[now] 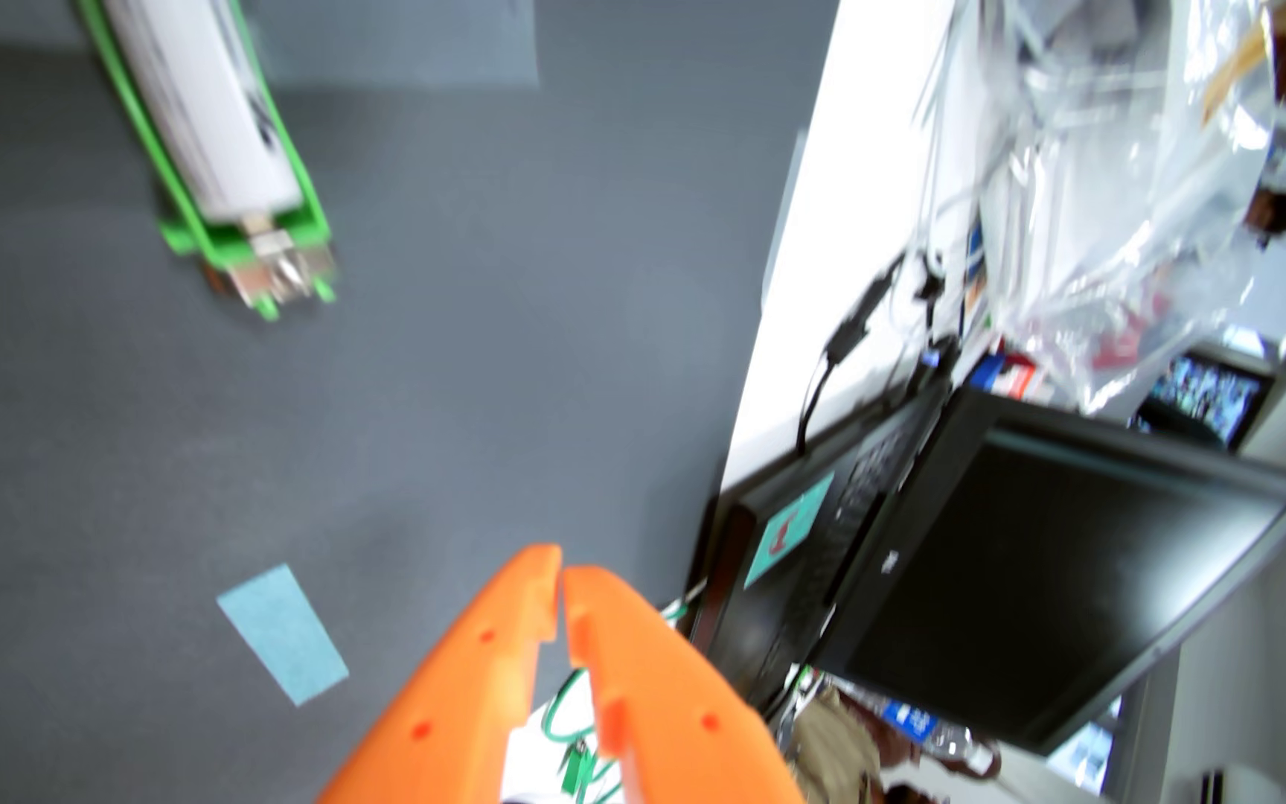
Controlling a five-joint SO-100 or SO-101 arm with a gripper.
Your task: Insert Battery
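Note:
A long white battery (pixel 207 108) lies in a bright green holder (pixel 253 232) at the upper left of the wrist view, with metal contacts (pixel 280 270) showing at the holder's near end. My orange gripper (pixel 562 576) comes in from the bottom centre, well below and to the right of the holder. Its two fingertips almost touch and nothing is held between them. The picture is blurred by motion.
A grey mat (pixel 431 348) covers the table. A pale blue tape patch (pixel 283 634) lies on it left of the gripper. To the right are an open black laptop (pixel 1011 557), dark cables (pixel 841 348), clear plastic bags (pixel 1135 193) and green wires (pixel 570 719) behind the fingers.

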